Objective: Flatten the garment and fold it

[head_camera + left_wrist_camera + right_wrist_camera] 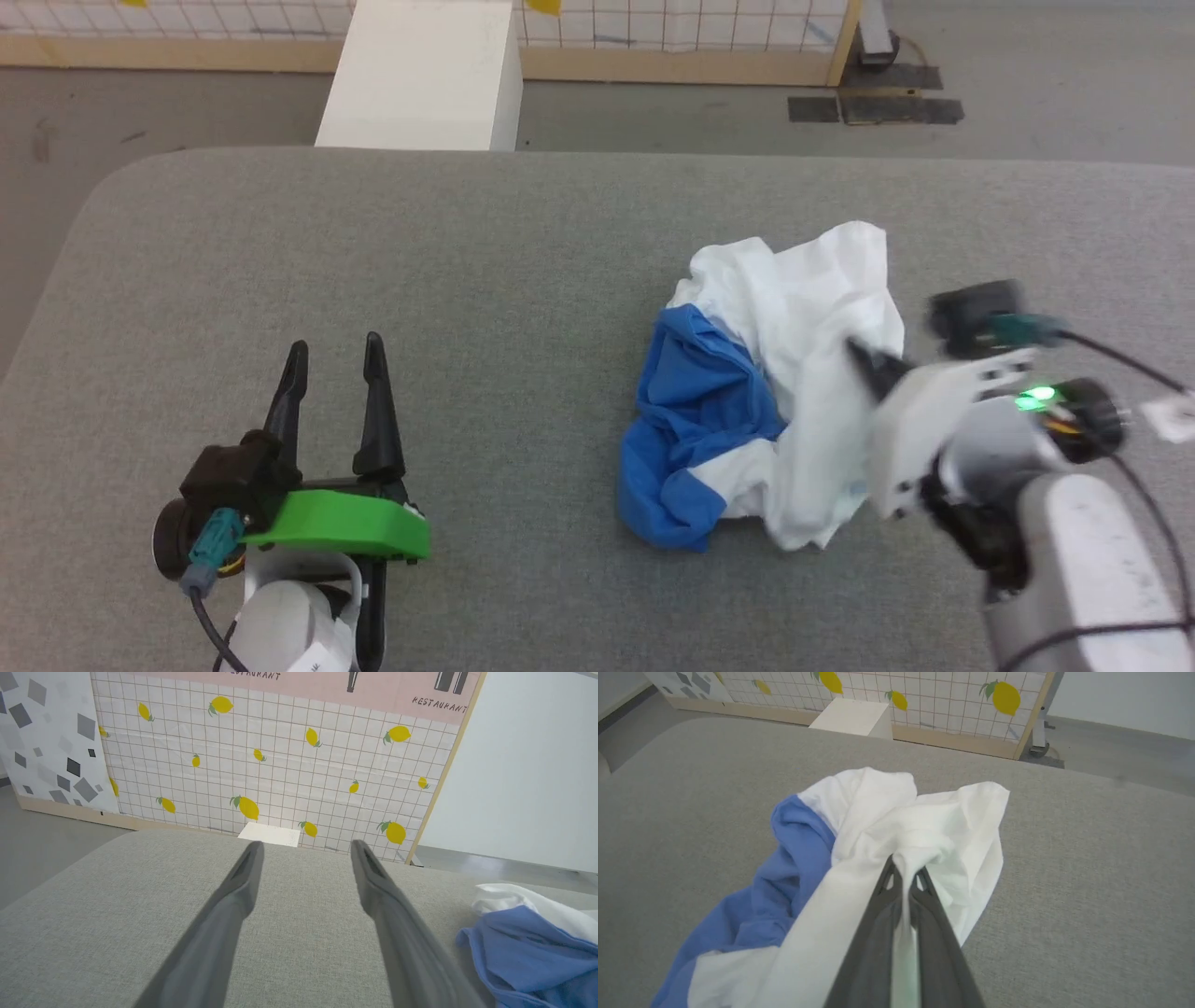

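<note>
Worktop (467,280) of grey fabric carries everything. At about 8 o'clock in the head view the left gripper (335,343) is held high over bare fabric, its jaws spread wide with nothing between them. Right of centre, toward 3 o'clock, the garment (709,392) lies crumpled, with blue folds on its 9 o'clock side and white on the rest. At 4 o'clock the right gripper (854,347) has its jaws pinched tight on a white fold of the garment.
</note>
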`<state>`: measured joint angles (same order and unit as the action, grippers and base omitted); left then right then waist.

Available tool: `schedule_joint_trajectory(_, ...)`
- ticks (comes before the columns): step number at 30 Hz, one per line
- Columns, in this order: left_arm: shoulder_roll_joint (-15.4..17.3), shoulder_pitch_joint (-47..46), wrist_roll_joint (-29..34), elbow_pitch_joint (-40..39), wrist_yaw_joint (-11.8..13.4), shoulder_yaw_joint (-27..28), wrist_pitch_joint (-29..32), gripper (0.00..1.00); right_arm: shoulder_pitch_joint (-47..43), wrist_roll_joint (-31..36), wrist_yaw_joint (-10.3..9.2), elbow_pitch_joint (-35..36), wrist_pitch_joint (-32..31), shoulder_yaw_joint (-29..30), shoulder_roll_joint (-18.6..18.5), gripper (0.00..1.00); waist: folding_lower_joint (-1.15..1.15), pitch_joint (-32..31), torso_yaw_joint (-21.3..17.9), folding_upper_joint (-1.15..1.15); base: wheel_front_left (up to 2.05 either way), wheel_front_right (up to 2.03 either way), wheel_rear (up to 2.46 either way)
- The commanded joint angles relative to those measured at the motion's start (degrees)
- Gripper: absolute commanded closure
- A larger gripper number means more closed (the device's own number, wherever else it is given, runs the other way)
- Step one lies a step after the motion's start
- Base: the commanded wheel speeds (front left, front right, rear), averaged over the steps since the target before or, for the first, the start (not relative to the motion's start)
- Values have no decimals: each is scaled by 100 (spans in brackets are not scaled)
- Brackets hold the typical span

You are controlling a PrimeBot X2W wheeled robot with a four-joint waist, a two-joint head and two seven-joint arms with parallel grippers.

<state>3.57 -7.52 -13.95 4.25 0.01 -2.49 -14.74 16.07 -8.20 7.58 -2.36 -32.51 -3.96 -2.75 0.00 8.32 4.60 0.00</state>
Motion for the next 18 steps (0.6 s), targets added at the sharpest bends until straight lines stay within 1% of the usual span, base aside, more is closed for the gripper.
schedule_joint_trajectory(1, -35, 125, 98, 16, -32, 7, -26, 0, -136, 15, -9, 124, 283, 243, -12, 100, 0, -121, -79, 0, 0, 0, 0)
schedule_joint_trajectory(3, -43, 159, 118, 52, -60, 17, -26, 0, -309, 92, -9, 302, 698, 745, -12, 100, 0, -206, -117, 0, 0, 0, 0)
schedule_joint_trajectory(7, -54, 238, 149, 108, -113, 31, -26, 0, -789, 182, -9, 528, 1184, 1912, -12, 100, 0, -359, -198, 0, 0, 0, 0)
schedule_joint_trajectory(11, -60, 313, 159, 162, -152, 5, -26, 0, -1315, 157, -9, 407, 1204, 2947, -12, 100, 0, -448, -260, 0, 0, 0, 0)
schedule_joint_trajectory(13, -62, 330, 165, 180, -161, -3, -26, 0, -1539, 130, -9, 267, 1091, 3303, -12, 100, 0, -467, -281, 0, 0, 0, 0)
schedule_joint_trajectory(14, -63, 344, 167, 178, -159, -2, -26, 0, -1639, 134, -9, 190, 995, 3405, -12, 97, 0, -472, -298, 0, 0, 0, 0)
schedule_joint_trajectory(15, -64, 362, 169, 175, -158, 0, -26, 0, -1745, 149, -9, 125, 891, 3481, -12, 51, 0, -479, -316, 0, 0, 0, 0)
schedule_joint_trajectory(16, -65, 390, 176, 176, -170, -4, -26, 0, -1854, 119, -9, 91, 874, 3505, -12, 0, 0, -482, -349, 0, 0, 0, 0)
schedule_joint_trajectory(18, -65, 404, 186, 178, -177, -1, -26, 0, -1901, 19, -9, 164, 1074, 3357, -12, 0, 0, -478, -380, 0, 0, 0, 0)
